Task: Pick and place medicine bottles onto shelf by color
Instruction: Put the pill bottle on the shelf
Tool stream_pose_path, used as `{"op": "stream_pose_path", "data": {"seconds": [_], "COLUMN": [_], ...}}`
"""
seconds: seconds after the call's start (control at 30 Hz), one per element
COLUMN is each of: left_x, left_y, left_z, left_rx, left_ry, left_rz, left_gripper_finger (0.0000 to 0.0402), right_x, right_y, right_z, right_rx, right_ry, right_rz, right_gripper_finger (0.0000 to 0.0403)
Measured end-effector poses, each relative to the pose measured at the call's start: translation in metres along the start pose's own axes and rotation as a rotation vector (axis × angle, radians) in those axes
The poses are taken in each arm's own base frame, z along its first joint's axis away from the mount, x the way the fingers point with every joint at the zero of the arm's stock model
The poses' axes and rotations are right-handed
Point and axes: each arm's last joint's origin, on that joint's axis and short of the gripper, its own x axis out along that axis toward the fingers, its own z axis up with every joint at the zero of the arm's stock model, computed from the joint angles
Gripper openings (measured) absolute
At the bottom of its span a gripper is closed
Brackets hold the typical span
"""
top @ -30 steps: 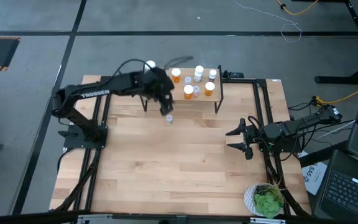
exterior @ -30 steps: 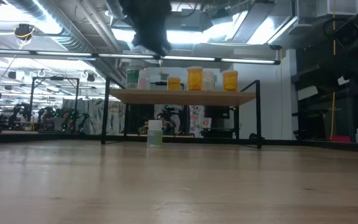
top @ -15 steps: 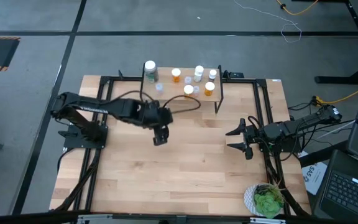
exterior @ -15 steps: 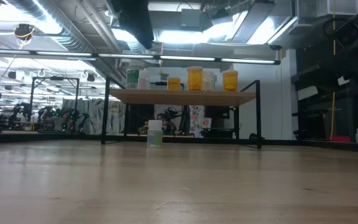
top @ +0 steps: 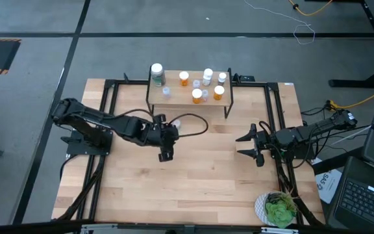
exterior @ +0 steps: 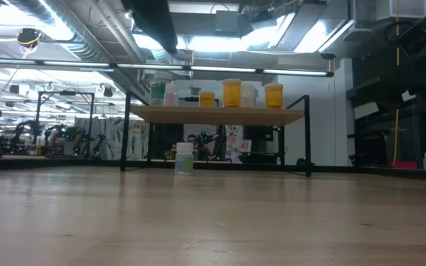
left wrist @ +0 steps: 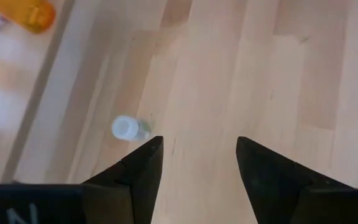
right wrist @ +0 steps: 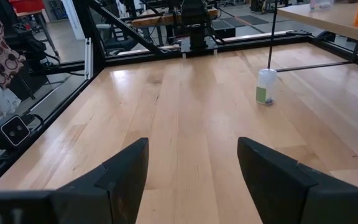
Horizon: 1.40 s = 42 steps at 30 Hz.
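Note:
The shelf point(top: 188, 99) stands at the table's far middle with several bottles on it: orange ones point(top: 197, 95), small clear ones, white ones and a larger white-capped bottle point(top: 156, 72) at its left end. One small white-capped bottle point(top: 176, 123) stands upright on the table in front of the shelf; it also shows in the low view point(exterior: 184, 158), the left wrist view point(left wrist: 128, 128) and the right wrist view point(right wrist: 266, 86). My left gripper point(top: 164, 155) is open and empty, nearer than this bottle. My right gripper point(top: 243, 145) is open and empty at the table's right.
A green plant in a white pot point(top: 278, 209) stands at the table's near right corner. A black frame point(top: 274, 104) runs along the table's edges. Bare tabletop point(top: 193, 182) lies between the arms and toward the near edge.
My left gripper has drawn back from the shelf's front edge toward the table's near side and slightly left, passing over the lone bottle, open and empty. The bottle on the table has stayed in place. My right arm has kept still.

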Motion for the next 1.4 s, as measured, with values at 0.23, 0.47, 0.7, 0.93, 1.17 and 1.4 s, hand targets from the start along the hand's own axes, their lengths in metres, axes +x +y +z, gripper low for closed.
{"op": "stream_pose_path", "data": {"seconds": [0.23, 0.47, 0.7, 0.93, 1.17, 1.4], "left_x": [0.032, 0.051, 0.064, 0.072, 0.079, 0.083], "left_y": [-0.002, 0.005, 0.003, 0.001, 0.001, 0.001], "left_z": [-0.021, -0.038, -0.059, -0.072, -0.085, -0.093], "left_rx": [-0.045, -0.289, -0.383, -0.378, -0.393, -0.409], "left_ry": [-0.04, -0.093, -0.109, -0.105, -0.11, -0.112], "left_rz": [0.01, 0.177, 0.214, 0.214, 0.209, 0.213], "left_gripper_finger": [0.0198, 0.0198, 0.0198, 0.0198, 0.0198, 0.0198], "right_x": [0.0, 0.0, 0.0, 0.0, 0.0, 0.0], "right_y": [0.0, 0.0, 0.0, 0.0, 0.0, 0.0], "right_z": [0.0, 0.0, 0.0, 0.0, 0.0, 0.0], "right_rx": [-0.001, -0.001, -0.002, 0.0, 0.0, 0.0], "right_ry": [0.0, 0.0, 0.0, 0.0, 0.0, 0.0], "right_rz": [0.0, 0.0, 0.0, 0.0, 0.0, 0.0], "right_gripper_finger": [0.0248, 0.0248, 0.0248, 0.0248, 0.0248, 0.0248]}}
